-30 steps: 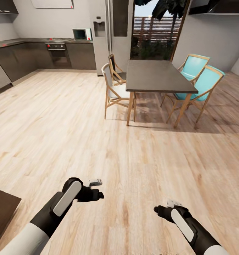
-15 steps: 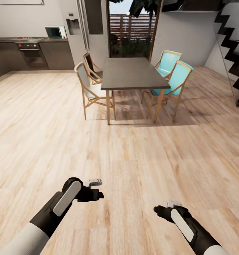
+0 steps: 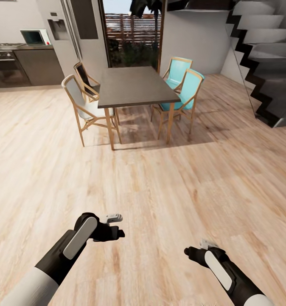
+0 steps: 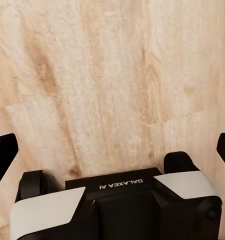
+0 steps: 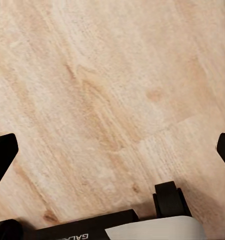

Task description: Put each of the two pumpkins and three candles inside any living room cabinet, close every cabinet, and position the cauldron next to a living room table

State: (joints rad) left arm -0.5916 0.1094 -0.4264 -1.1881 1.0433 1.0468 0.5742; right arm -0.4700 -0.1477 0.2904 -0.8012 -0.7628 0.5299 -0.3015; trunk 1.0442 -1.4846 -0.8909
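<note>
The pumpkins, candles, cabinet and cauldron are out of view. In the head view both arms are held low over bare light wood floor. My left gripper [image 3: 117, 226] is open with nothing between its fingers. My right gripper [image 3: 197, 247] is open and empty too. In the left wrist view the left gripper [image 4: 112, 150] has its black fingertips [image 4: 3, 152] spread to the picture's edges, with only floorboards between them. The right wrist view shows the right gripper [image 5: 112, 150] spread just as wide over the planks.
A tall dark-topped dining table [image 3: 132, 86] stands ahead with one white and one dark chair on its left and two turquoise chairs [image 3: 183, 87] on its right. A dark staircase [image 3: 266, 59] rises at the right. Kitchen units [image 3: 15, 63] and a fridge [image 3: 60, 29] line the far left.
The whole view has swung right: the kitchen has slid off to the left and the staircase has come in at the right. Both arms keep the same pose.
</note>
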